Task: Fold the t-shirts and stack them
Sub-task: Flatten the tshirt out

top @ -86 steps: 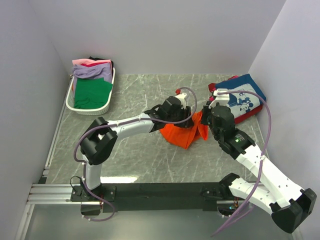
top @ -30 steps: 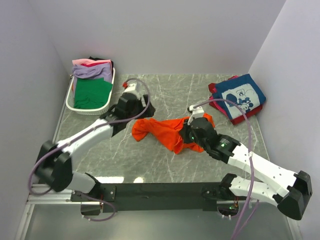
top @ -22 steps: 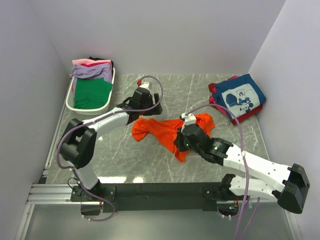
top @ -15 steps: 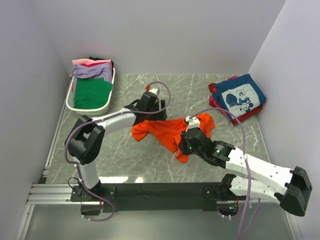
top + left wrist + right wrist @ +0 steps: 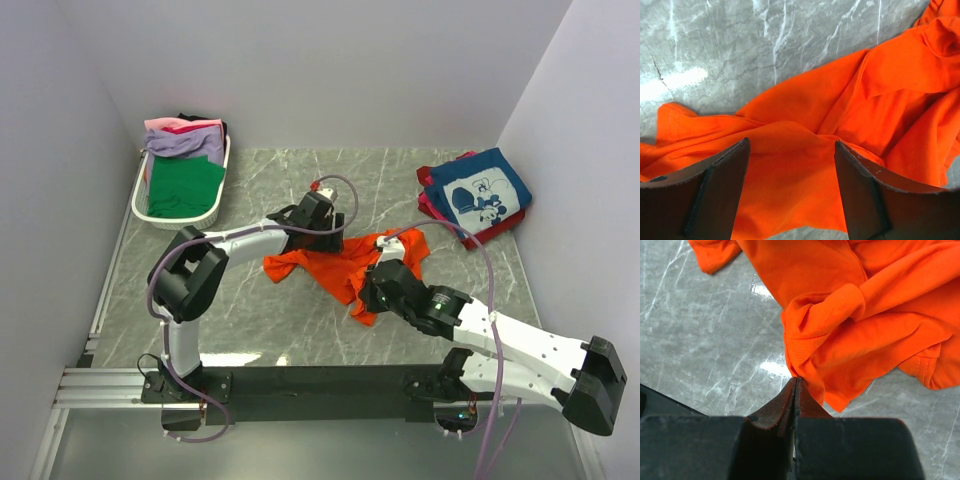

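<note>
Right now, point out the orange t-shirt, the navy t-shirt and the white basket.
orange t-shirt [image 5: 335, 265], top view, middle of the spread cloth
navy t-shirt [image 5: 478, 195], top view, its printed front
white basket [image 5: 178, 222], top view, near rim

White-shelled arms [image 5: 520, 340], black joints, looping lavender cables [image 5: 354, 200], dark brown jaws.

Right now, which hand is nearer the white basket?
Left. The left hand is over the orange t-shirt, right of the basket; the right hand pinches the shirt's near edge, farther off.
</note>
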